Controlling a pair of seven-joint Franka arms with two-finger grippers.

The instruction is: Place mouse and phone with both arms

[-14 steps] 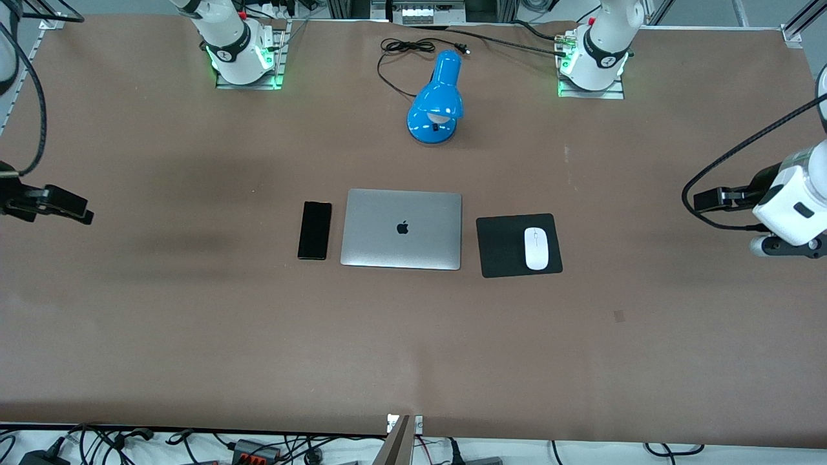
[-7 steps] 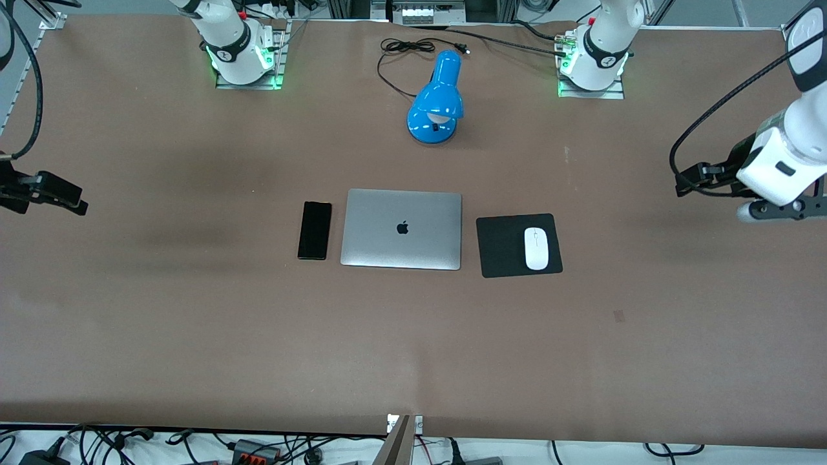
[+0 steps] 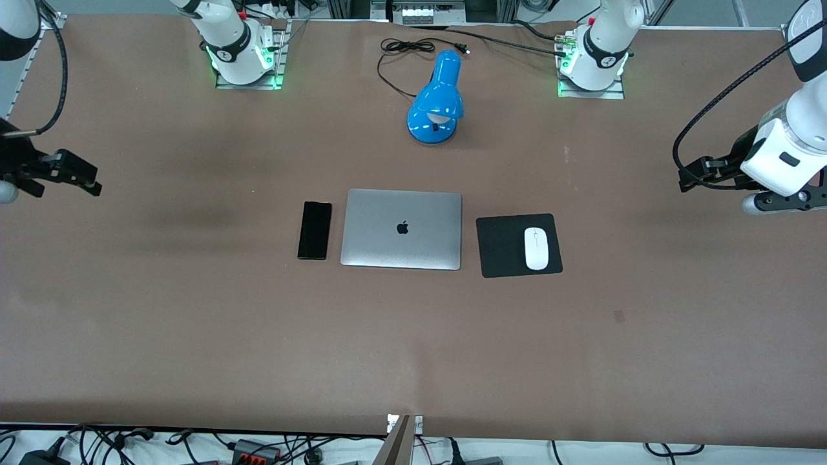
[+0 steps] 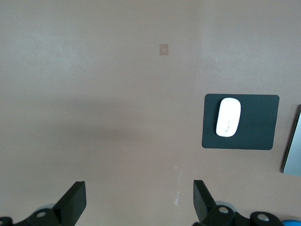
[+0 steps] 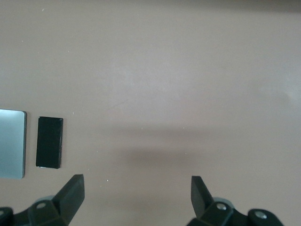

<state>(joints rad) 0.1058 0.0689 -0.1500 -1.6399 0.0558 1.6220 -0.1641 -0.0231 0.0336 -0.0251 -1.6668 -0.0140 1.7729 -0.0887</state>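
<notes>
Both pincers hang wide open and empty. Left pincer is over bare worktop at its own arm's end; right pincer is over the other end. On the mouse pad rests the mouse. Beside the closed laptop, toward the right arm's end, lies the phone.

I see a closed silver laptop mid-bench, a black mouse pad beside it, and a blue desk lamp near the bench's base-side edge, cord trailing.
</notes>
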